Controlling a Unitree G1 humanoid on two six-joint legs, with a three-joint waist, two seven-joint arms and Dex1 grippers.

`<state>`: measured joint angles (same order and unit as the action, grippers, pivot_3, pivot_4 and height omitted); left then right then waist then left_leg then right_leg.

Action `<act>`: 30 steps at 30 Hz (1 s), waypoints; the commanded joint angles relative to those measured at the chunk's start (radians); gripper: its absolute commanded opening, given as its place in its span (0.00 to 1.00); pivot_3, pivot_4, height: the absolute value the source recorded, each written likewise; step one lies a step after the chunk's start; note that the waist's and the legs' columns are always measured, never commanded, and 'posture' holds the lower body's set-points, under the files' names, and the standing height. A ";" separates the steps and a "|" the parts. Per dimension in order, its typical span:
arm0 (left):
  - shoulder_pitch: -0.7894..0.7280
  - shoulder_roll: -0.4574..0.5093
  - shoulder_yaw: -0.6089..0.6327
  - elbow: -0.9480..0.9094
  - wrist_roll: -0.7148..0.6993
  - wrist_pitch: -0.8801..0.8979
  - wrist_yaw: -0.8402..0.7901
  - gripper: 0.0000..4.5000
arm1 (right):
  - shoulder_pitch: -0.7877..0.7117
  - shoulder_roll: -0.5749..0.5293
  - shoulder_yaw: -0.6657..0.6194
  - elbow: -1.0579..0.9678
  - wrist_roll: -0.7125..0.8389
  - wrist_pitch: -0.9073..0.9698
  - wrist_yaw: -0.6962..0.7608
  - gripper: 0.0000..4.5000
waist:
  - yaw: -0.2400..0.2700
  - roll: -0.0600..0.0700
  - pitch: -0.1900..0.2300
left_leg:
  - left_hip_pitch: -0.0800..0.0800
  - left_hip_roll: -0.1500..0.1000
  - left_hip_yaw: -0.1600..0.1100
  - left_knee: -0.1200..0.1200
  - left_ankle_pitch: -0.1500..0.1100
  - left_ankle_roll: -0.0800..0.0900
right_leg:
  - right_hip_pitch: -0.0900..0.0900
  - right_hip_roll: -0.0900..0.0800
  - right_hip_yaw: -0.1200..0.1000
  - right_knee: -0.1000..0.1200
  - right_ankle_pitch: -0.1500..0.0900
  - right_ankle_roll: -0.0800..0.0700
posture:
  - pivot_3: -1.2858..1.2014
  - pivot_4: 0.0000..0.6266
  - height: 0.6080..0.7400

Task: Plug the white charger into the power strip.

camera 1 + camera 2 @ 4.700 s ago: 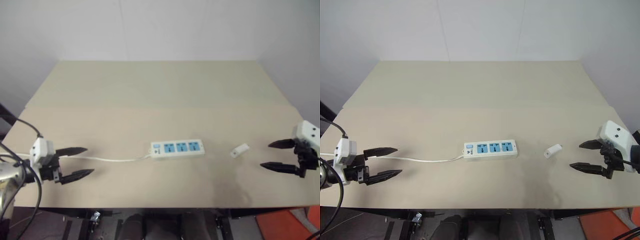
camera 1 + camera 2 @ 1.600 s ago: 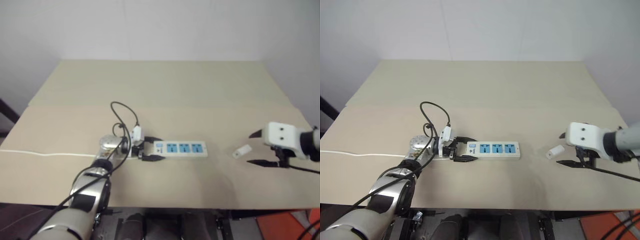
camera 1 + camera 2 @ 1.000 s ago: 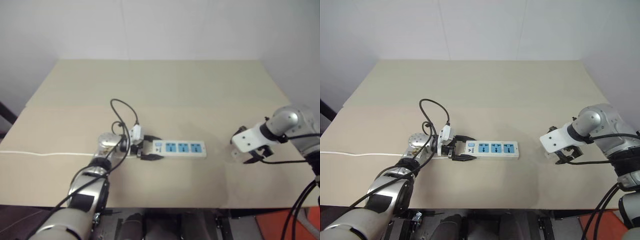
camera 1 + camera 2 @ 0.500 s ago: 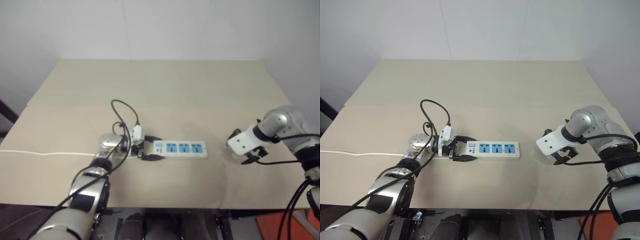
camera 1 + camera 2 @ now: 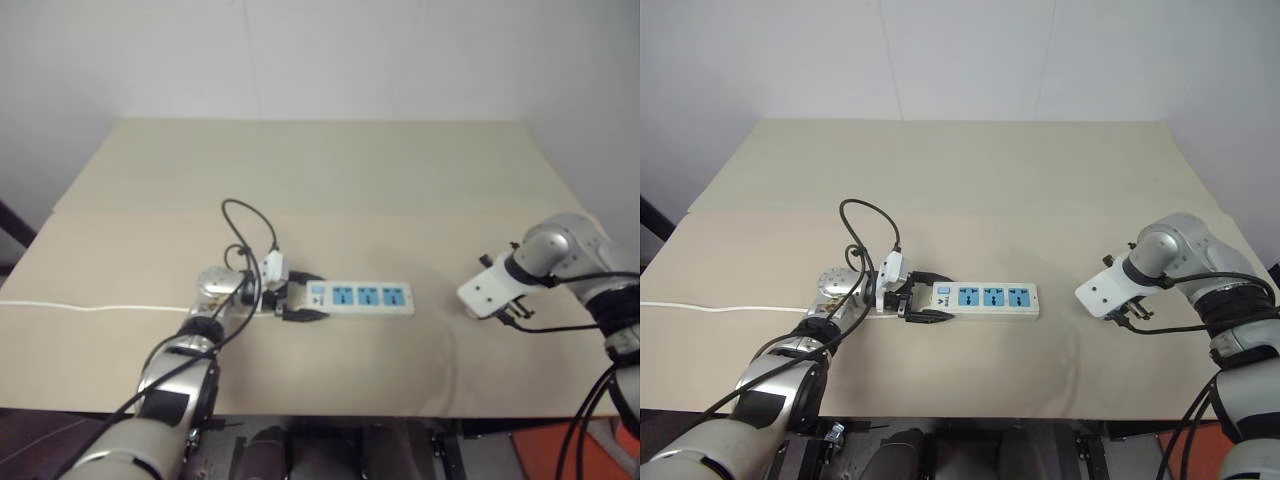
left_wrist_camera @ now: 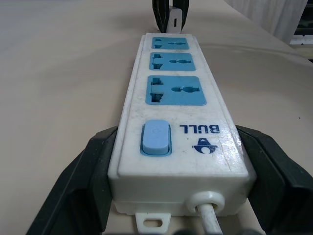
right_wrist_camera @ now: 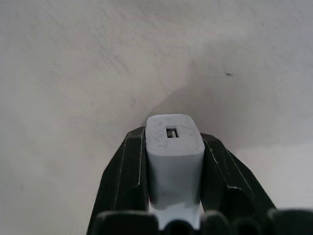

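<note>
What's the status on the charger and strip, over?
Left gripper shut on strip, switch end. Right gripper shut on charger, off to the strip's right. All three sockets bare, nothing between them.

A pale beige worktop (image 5: 330, 180) fills the scene, its surface crossed by a faint straight seam (image 5: 400, 212) running from side to side at mid-depth. Behind its far edge rises a plain white wall (image 5: 330, 55). At the near right corner, below the worktop's edge, lies an orange-red object (image 5: 545, 452), partly hidden.
</note>
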<state>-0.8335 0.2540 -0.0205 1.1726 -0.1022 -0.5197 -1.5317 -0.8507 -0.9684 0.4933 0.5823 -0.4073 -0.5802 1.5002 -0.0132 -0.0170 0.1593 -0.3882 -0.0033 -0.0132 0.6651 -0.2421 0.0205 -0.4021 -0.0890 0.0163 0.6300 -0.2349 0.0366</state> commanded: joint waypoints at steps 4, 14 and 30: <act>0.000 0.011 -0.010 -0.026 0.008 0.005 -0.009 0.73 | 0.006 -0.014 -0.068 -0.105 0.064 0.085 0.000 0.25 | 0.000 0.000 0.000 | 0.000 0.000 0.000 0.000 0.000 0.000 | 0.000 0.000 0.000 0.000 0.000 0.000 | 0.52 0.24 1.00; -0.007 0.007 -0.015 -0.032 0.003 0.024 -0.043 0.73 | -0.012 0.255 -0.527 -0.411 0.772 0.855 -0.165 0.25 | 0.007 0.000 0.000 | -0.001 0.001 -0.008 0.000 0.000 0.000 | -0.001 0.000 -0.001 0.001 0.001 -0.001 | 0.52 0.24 1.00; -0.023 0.016 -0.014 -0.033 0.008 0.045 -0.036 0.73 | 0.235 0.638 -0.492 -0.335 0.871 0.856 -0.308 0.25 | 0.005 0.000 -0.001 | -0.002 -0.001 -0.008 0.000 0.000 0.000 | -0.001 0.000 -0.003 0.003 0.001 0.000 | 0.52 0.24 1.00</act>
<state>-0.8499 0.2643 -0.0247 1.1604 -0.1015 -0.4778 -1.5633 -0.6089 -0.3354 -0.0015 0.2426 0.4544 0.3099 1.1805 -0.0080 -0.0174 0.1587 -0.3904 -0.0039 -0.0211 0.6651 -0.2420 0.0205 -0.4026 -0.0886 0.0132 0.6329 -0.2338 0.0361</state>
